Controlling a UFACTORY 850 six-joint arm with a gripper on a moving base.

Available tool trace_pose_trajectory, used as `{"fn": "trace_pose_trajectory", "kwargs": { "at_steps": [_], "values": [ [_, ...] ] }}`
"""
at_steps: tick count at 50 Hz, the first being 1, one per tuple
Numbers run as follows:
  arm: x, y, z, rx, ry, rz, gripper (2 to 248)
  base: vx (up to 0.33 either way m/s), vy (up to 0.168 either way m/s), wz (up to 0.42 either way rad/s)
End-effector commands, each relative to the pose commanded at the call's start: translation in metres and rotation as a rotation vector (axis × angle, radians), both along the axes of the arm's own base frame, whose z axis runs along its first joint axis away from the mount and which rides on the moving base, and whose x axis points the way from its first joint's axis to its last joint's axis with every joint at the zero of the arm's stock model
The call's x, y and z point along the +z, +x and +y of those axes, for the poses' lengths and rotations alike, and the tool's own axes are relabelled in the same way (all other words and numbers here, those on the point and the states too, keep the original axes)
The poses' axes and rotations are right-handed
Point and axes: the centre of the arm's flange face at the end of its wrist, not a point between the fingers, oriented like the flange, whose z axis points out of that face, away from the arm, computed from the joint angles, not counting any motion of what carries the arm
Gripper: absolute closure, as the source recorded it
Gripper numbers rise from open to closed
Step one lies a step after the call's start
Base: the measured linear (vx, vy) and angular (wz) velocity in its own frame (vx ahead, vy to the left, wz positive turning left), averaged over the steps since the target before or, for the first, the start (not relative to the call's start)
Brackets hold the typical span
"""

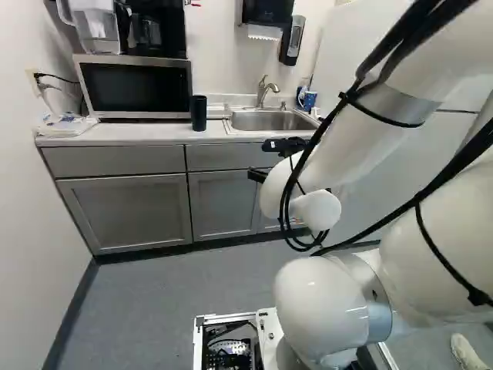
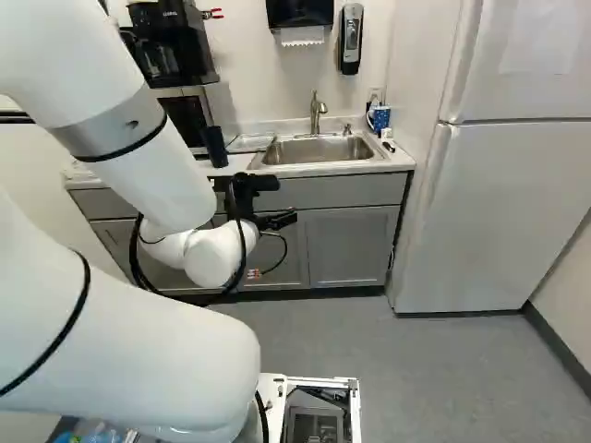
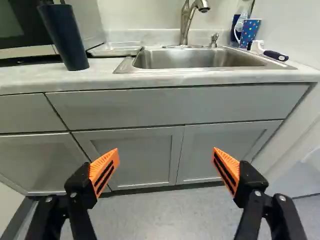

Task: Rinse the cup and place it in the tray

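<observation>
Honestly, I'd raise those wide-open, orange-padded black fingers [image 3: 104, 172] above the pale stone-look counter [image 3: 97, 75], then straddle the blue spotted cup [image 3: 250, 32] without bumping the white-and-navy brush [image 3: 276, 55].

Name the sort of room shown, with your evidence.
Probably a small break-room kitchenette: a steel sink set in a pale counter, a silver-framed black microwave and a tall white refrigerator.

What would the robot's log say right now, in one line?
gripper open, holding nothing; dark tumbler on counter; tray between tumbler and sink; spotted cup beside sink; no cup in tray
</observation>
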Motion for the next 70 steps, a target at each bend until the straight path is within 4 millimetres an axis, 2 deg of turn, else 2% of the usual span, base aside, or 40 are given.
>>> {"fn": "trace_pose_trajectory", "kwargs": {
  "at_steps": [19,41,70],
  "values": [
    [0.006,0.012,-0.009,-0.031,0.0,-0.009,3,0.0,0.0,0.0],
    [0.027,0.027,-0.016,-0.052,-0.002,-0.066,3,0.0,0.0,0.0],
    [0.057,0.058,-0.019,-0.056,-0.005,-0.135,3,0.0,0.0,0.0]
  ]
}}
